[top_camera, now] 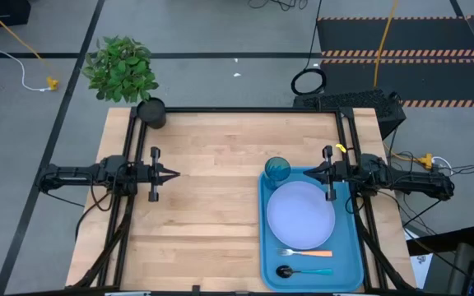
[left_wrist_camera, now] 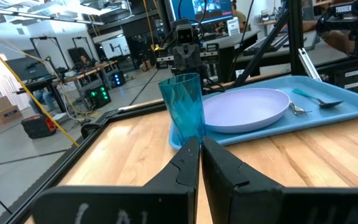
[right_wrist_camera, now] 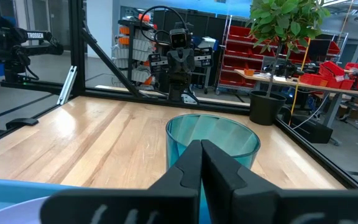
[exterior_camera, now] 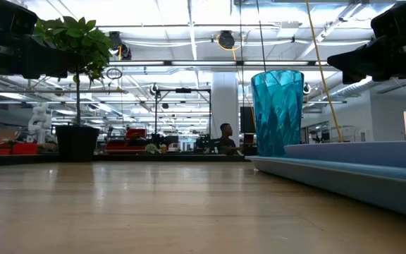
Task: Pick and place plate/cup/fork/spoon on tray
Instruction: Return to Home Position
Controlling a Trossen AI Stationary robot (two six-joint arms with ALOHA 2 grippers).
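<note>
The bright blue tray lies at the table's right side. On it the lavender plate lies flat in the middle. The teal cup stands upright in the tray's far left corner. The orange-handled fork and the blue-handled spoon lie across the tray's near end. My right gripper hovers shut just right of the cup, empty. My left gripper is shut and empty over the table's left half. The cup also shows in the right wrist view and the left wrist view.
A black pot with a green plant stands at the table's far left corner. Black frame rails run along the table's far edge and sides. Bare wood lies between the two arms.
</note>
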